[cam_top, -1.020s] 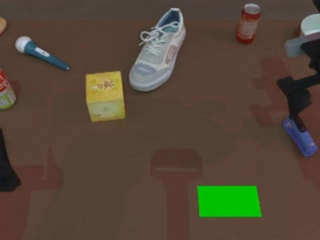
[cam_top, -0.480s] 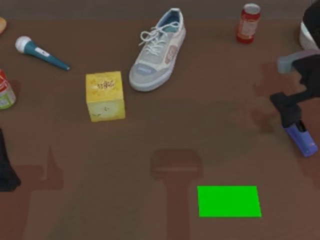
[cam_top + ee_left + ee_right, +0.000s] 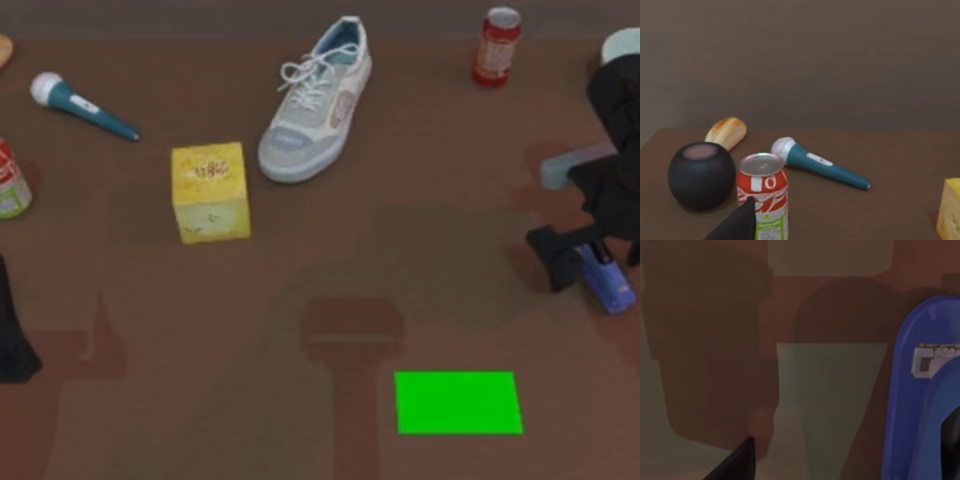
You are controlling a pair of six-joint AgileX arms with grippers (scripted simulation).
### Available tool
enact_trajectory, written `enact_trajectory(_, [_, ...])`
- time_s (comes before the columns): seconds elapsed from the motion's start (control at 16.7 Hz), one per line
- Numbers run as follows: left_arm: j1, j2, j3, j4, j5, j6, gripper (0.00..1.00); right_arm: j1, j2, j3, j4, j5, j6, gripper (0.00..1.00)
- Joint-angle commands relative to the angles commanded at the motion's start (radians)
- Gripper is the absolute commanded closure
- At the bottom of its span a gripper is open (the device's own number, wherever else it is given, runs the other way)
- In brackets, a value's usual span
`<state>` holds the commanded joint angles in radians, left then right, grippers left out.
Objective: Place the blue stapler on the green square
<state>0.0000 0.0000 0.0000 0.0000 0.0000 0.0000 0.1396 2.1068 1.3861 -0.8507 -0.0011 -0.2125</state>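
Observation:
The blue stapler (image 3: pixel 610 283) lies on the table near the right edge, up and to the right of the green square (image 3: pixel 458 402). My right gripper (image 3: pixel 592 257) hangs open over the stapler's far end. One black finger (image 3: pixel 553 262) stands to the stapler's left, and the arm hides the other. In the right wrist view the stapler (image 3: pixel 920 405) fills one side from close up, and a single dark fingertip (image 3: pixel 742 462) shows apart from it. My left gripper (image 3: pixel 14 345) is parked at the table's left edge, open and holding nothing.
A yellow box (image 3: pixel 210 191) and a white sneaker (image 3: pixel 315 100) stand at the centre left. A red can (image 3: pixel 496 45) is at the back right. At the left are a teal-handled microphone (image 3: pixel 82 104) and another can (image 3: pixel 10 180). The left wrist view adds a dark ball (image 3: pixel 701 175) and a bread roll (image 3: pixel 726 132).
My right gripper has moved nearer and down over the stapler's far end, covering more of it. The stapler itself has stayed in place. The left arm has not moved.

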Motion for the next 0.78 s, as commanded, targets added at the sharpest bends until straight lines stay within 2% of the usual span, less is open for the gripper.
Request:
enact_trajectory(0.06, [0.0, 0.0, 0.0, 0.0, 0.0, 0.0, 0.0, 0.0, 0.0, 0.0, 0.0, 0.0, 0.0, 0.0])
enact_trajectory(0.78, [0.0, 0.0, 0.0, 0.0, 0.0, 0.0, 0.0, 0.0, 0.0, 0.0, 0.0, 0.0, 0.0, 0.9])
